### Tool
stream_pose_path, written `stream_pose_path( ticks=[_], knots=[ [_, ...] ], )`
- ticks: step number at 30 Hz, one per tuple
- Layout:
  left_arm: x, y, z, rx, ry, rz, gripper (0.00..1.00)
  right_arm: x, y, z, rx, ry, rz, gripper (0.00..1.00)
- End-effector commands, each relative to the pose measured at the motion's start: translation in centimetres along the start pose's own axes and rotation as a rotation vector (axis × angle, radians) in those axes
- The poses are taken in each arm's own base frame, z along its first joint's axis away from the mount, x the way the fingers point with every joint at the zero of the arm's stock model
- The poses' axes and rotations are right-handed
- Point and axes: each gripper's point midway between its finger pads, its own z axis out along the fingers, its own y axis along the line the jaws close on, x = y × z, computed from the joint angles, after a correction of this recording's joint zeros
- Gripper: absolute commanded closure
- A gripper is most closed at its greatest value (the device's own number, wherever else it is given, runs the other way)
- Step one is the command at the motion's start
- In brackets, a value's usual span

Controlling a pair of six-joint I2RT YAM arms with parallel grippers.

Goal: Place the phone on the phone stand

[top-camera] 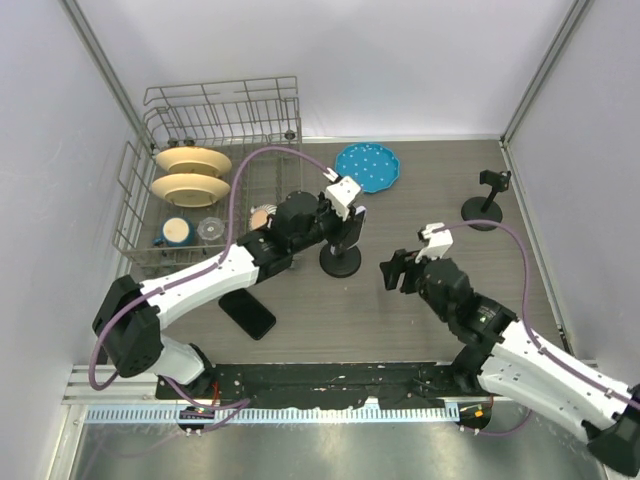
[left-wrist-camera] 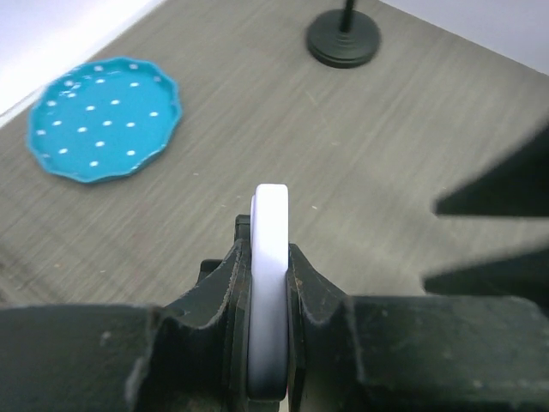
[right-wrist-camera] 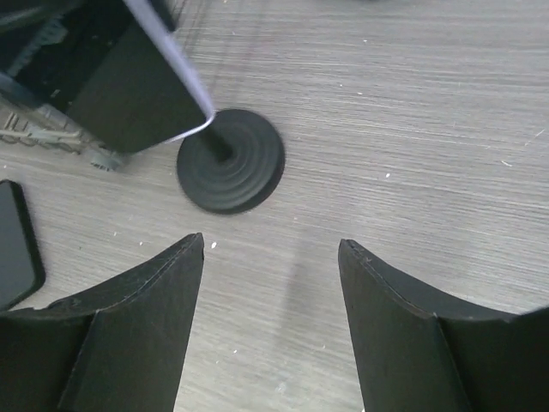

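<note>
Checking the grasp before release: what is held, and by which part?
The left gripper clamps the phone across its flat faces, white edge showing between the jaws. The right gripper is open, empty.

We see only the rim of the thin white-edged phone (left-wrist-camera: 270, 240). The picture edge cuts a flat black phone (right-wrist-camera: 15, 249).

Left gripper (left-wrist-camera: 269, 262) clamped — right gripper (right-wrist-camera: 270, 249) agape
</note>
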Motion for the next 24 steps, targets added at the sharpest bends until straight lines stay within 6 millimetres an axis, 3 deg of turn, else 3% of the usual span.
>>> stream_pose_path(
  ticks=[1,2,6,10,17,21,24],
  knots=[
    [-2.6,-3.9,-3.2,0.281,-0.046,0.013,1.0,-0.9,5.4,-0.3,-0.482,-0.027,0.003,0.31],
    [-2.9,-5.1,-3.9,0.365,-0.052,0.014,1.0,-1.4,5.3,-0.3,-0.516,-0.055,0.002,0.3],
    [-4.2,-6.6,-6.3,0.591,-0.086,0.009,1.0,-2.8,8.4,-2.8,-0.767,-0.156,-0.083,0.28],
    [-4.2,-7.6,-8.3,0.763,-0.11,0.017,1.0,-3.3,9.6,-3.0,-0.856,-0.186,-0.112,0.26],
    [-3.7,-8.3,-9.0,0.818,-0.137,0.021,1.0,-0.7,9.5,-0.4,-0.848,-0.102,-0.084,0.28],
    [-3.9,-8.5,-9.2,0.833,-0.137,0.028,1.0,-1.3,9.6,-0.5,-0.852,-0.142,-0.079,0.29],
    [-4.0,-8.5,-9.2,0.834,-0.142,0.032,1.0,-0.9,9.4,-0.6,-0.843,-0.111,-0.096,0.35]
  ],
)
